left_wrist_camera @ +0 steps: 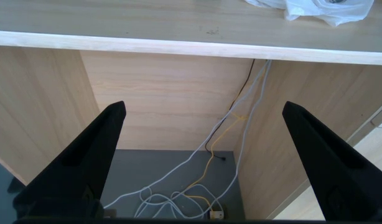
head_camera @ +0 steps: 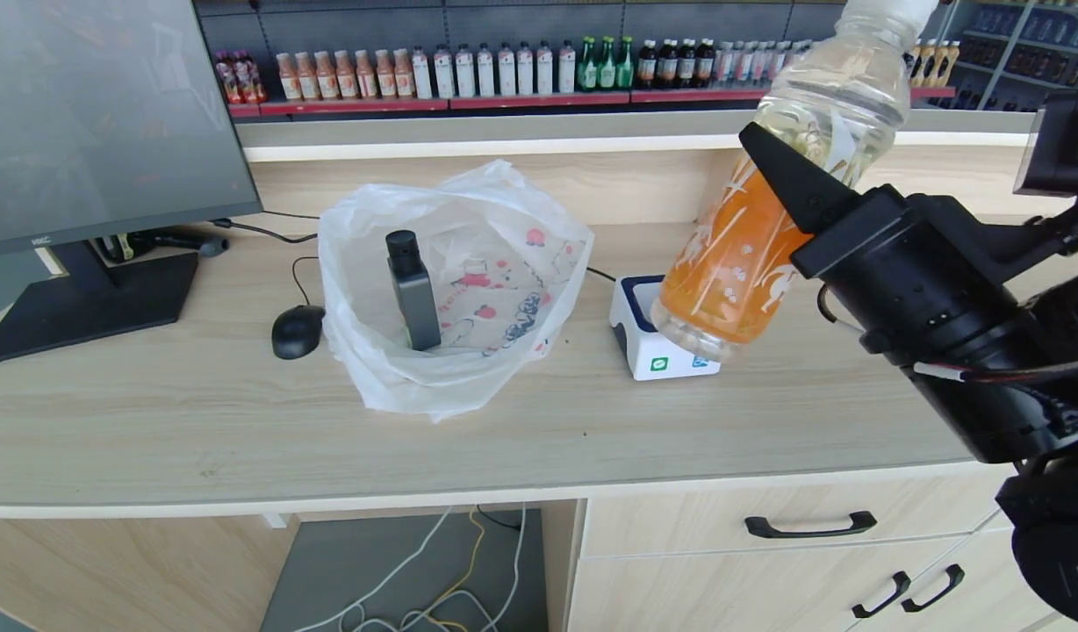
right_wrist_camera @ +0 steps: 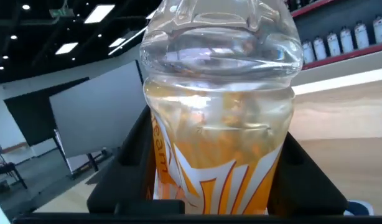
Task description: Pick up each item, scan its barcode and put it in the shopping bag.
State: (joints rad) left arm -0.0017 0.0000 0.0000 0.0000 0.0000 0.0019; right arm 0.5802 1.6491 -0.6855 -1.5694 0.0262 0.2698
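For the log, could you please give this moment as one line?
right end effector: orange bottle at scanner | left end effector: open | bag: dark bottle inside

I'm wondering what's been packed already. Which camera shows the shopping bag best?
The head view: the whole shopping bag sits open on the counter with a dark bottle standing inside. The left wrist view catches just a scrap of its edge on the countertop.
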